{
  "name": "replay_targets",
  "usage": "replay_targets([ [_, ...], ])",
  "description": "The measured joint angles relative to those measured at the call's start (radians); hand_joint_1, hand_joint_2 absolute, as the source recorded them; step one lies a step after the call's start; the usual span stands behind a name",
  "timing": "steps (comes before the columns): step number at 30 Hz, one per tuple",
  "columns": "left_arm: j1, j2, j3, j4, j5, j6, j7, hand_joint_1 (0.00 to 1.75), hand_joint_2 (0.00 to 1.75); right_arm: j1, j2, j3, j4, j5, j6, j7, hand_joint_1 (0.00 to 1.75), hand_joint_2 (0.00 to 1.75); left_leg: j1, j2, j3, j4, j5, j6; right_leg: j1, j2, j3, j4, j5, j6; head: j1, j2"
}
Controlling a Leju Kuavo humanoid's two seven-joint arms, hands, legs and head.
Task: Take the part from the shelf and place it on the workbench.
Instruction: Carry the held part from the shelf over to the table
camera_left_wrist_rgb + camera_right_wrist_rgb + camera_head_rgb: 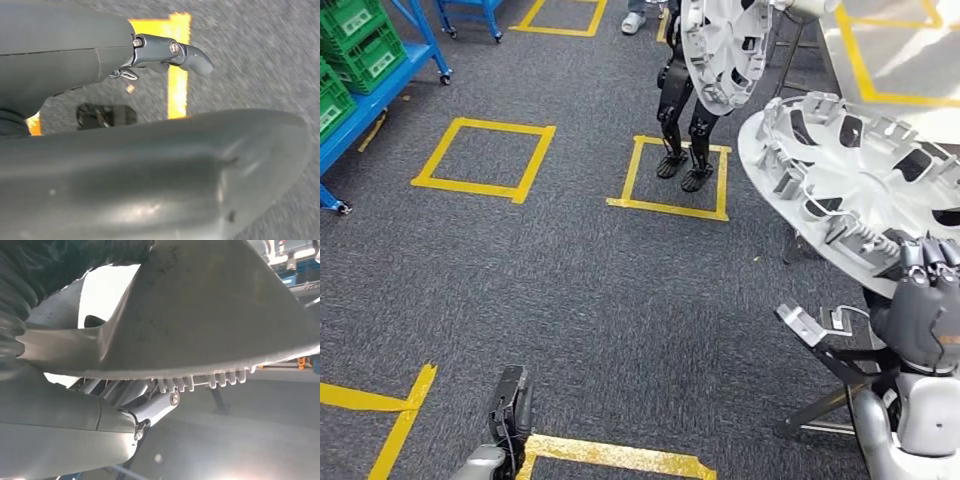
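On the right side of the head view, the right hand (924, 300) grips the rim of the part (848, 170), a big silver wheel cover. The cover lies nearly flat in the air, with its ribbed inside facing up. In the right wrist view the fingers (158, 407) press up under the rim of the part (211, 315), so the hand is clamped on it. The part is held over the grey floor (584, 280), above a dark metal stand (841, 370).

The left hand (512, 405) hangs low by the yellow tape (607, 455). It holds nothing. In the left wrist view one finger (170, 52) sticks out straight, so the hand looks open.

Ahead, another robot (682, 110) stands in a yellow square with a second cover (724, 50). A blue shelf (373, 90) with green crates (358, 40) is far off on the left. A pale surface (901, 60) sits at the top right; it may be the workbench, but I cannot be sure.

The step in hand seems to be carrying the part to the bench. To do it well, keep the grip tight, since the cover is wide and held by one edge. Keep it level so it does not swing. Walk slowly and stay clear of the stand and the other robot. Do not let go until the part rests flat on the bench.
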Motion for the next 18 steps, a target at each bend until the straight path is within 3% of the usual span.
replay_targets([
  [1,-0.005,-0.002,0.0,0.0,-0.002,0.0,0.0,0.0,0.0,0.001,0.0,0.0,-0.001,0.0,0.0,0.0,1.75,1.75,-0.001,0.013,0.001,-0.001,0.001,0.003,0.001,-0.036,-0.027,0.054,-0.028,0.004,0.004,0.0],
  [3,-0.01,-0.006,0.0,0.0,-0.004,0.0,-0.001,0.0,0.0,0.002,0.0,0.001,-0.001,0.0,0.0,0.0,1.75,1.75,-0.003,0.043,0.0,-0.001,-0.001,0.006,-0.003,-0.066,-0.083,0.174,-0.077,0.012,0.007,0.0],
  [4,-0.012,-0.007,0.0,0.0,-0.005,0.0,-0.001,0.0,0.0,0.003,0.0,0.001,-0.001,0.0,0.0,0.001,1.75,1.75,-0.004,0.059,0.0,-0.001,-0.002,0.007,-0.005,-0.071,-0.097,0.206,-0.082,0.015,0.007,0.0],
  [5,-0.015,-0.009,0.0,0.0,-0.006,0.0,-0.001,0.0,0.0,0.005,0.0,0.001,-0.001,0.0,0.0,0.001,1.75,1.75,-0.004,0.073,0.001,-0.001,-0.004,0.006,-0.008,-0.075,-0.093,0.201,-0.071,0.018,0.008,0.0],
  [6,-0.018,-0.011,0.0,0.0,-0.007,0.0,-0.001,0.0,0.0,0.006,0.0,0.001,-0.001,0.0,0.0,0.001,1.75,1.75,-0.004,0.086,0.002,-0.001,-0.005,0.004,-0.01,-0.084,-0.068,0.159,-0.045,0.02,0.008,0.0],
  [8,-0.025,-0.017,0.0,0.0,-0.009,-0.001,-0.001,0.0,0.0,0.003,0.0,0.001,-0.001,0.0,0.0,0.001,1.75,1.75,-0.008,0.109,0.006,0.0,-0.012,-0.005,-0.006,-0.134,0.008,0.027,0.003,0.021,0.008,0.0],
  [10,-0.03,-0.022,0.0,0.0,-0.011,-0.003,0.0,0.0,0.0,-0.001,0.0,0.001,-0.002,0.0,0.0,0.003,1.75,1.75,-0.015,0.128,0.01,0.002,-0.016,-0.014,0.002,-0.168,0.051,-0.047,0.016,0.008,0.007,0.0],
  [13,-0.032,-0.031,-0.001,0.0,-0.012,-0.004,0.001,0.0,0.0,0.003,-0.001,0.0,-0.002,0.0,0.0,0.006,1.75,1.75,-0.016,0.154,0.014,0.003,-0.022,-0.027,0.006,-0.137,0.049,-0.053,0.018,-0.019,0.005,0.0],
  [15,-0.032,-0.036,-0.002,0.0,-0.012,-0.005,0.001,0.0,0.0,0.003,-0.002,0.0,-0.003,0.0,0.0,0.006,1.75,1.75,-0.011,0.117,-0.002,0.045,-0.055,-0.034,0.002,-0.112,0.051,-0.057,0.02,-0.033,0.002,0.0],
  [17,-0.027,-0.038,-0.002,0.0,-0.012,-0.006,0.002,0.0,0.0,0.002,-0.002,0.0,-0.003,0.0,0.0,0.007,1.75,1.75,-0.008,0.059,-0.06,0.173,-0.115,-0.035,0.001,-0.085,0.052,-0.059,0.021,-0.042,-0.004,0.0],
  [18,-0.022,-0.038,-0.002,0.0,-0.012,-0.006,0.002,0.0,0.0,0.002,-0.002,0.0,-0.003,0.0,0.0,0.006,1.75,1.75,-0.008,0.045,-0.095,0.243,-0.14,-0.034,0.002,-0.069,0.052,-0.058,0.021,-0.044,-0.006,0.0],
])
